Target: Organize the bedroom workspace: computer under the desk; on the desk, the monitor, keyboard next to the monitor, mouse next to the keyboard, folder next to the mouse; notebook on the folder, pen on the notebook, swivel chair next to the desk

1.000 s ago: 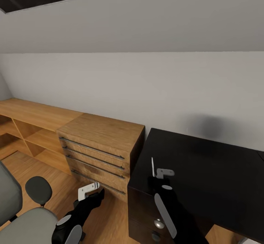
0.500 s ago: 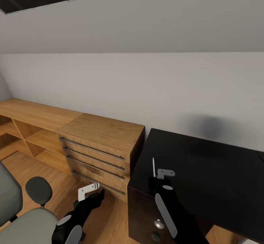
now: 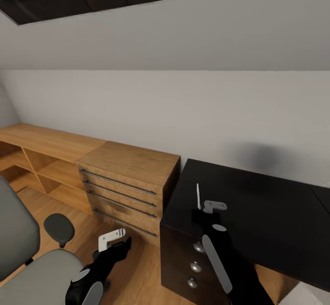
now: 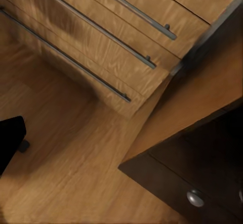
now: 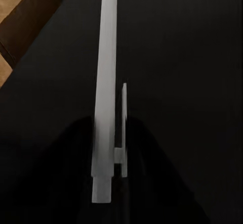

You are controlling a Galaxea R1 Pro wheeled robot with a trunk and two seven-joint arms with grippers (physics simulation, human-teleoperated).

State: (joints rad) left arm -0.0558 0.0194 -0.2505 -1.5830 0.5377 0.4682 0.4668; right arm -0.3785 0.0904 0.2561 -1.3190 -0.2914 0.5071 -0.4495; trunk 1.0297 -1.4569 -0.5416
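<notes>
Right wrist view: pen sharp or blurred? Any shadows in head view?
Right wrist view: the pen is soft-edged, a pale streak against the black desk. Head view: a diffuse dark smudge on the wall above the desk; no glare.

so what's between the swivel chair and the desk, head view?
In the head view, the left gripper hangs over bare wooden floor between the swivel chair and the desk. The wooden drawer unit stands further back.
</notes>
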